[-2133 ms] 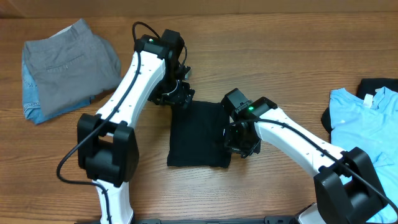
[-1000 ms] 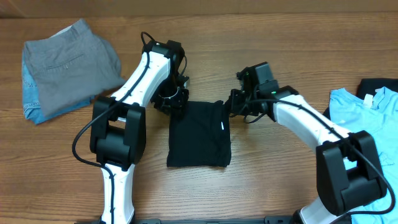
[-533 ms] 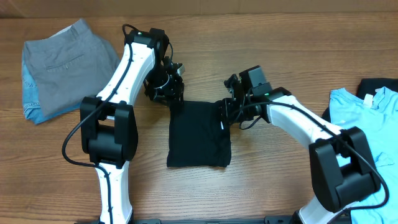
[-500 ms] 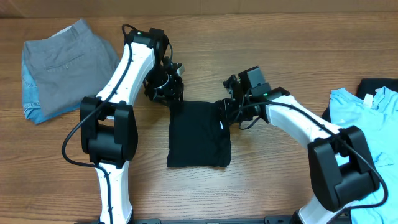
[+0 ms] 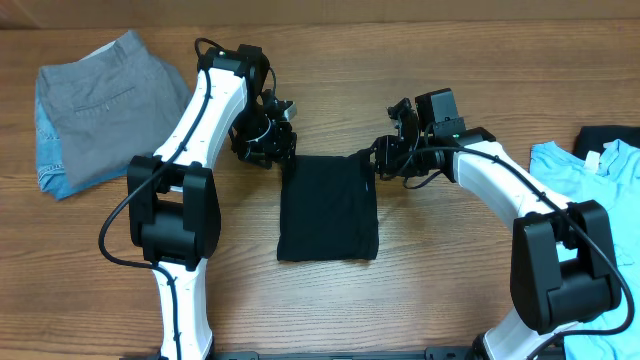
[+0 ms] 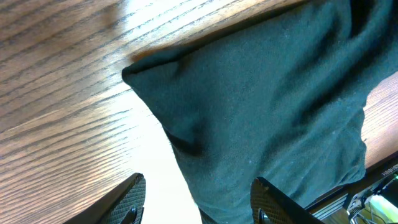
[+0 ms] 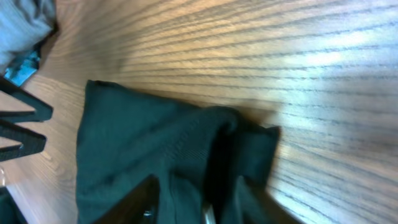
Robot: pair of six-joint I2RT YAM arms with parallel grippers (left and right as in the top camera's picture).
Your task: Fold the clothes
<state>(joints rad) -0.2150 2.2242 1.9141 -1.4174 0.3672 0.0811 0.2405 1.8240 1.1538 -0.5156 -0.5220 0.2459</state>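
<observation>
The black T-shirt (image 5: 328,208) lies folded into a rectangle on the table between my arms. My left gripper (image 5: 277,152) is open at its upper left corner. In the left wrist view the shirt's (image 6: 267,93) edge lies between the spread fingers of that gripper (image 6: 199,206). My right gripper (image 5: 384,160) is at the shirt's upper right corner. In the right wrist view its fingers (image 7: 199,205) are opening around a thick fold of the black fabric (image 7: 137,137). A light blue T-shirt (image 5: 585,200) lies at the right edge.
Folded grey trousers (image 5: 115,100) lie at the far left on a blue patterned cloth (image 5: 48,165). Another black garment (image 5: 605,135) shows behind the light blue T-shirt. The wooden table (image 5: 450,280) lies bare in front of the shirt.
My right gripper has moved right and slightly back, and the black T-shirt has slid a little to the right with it. The left arm has stayed about where it was half a second ago.
</observation>
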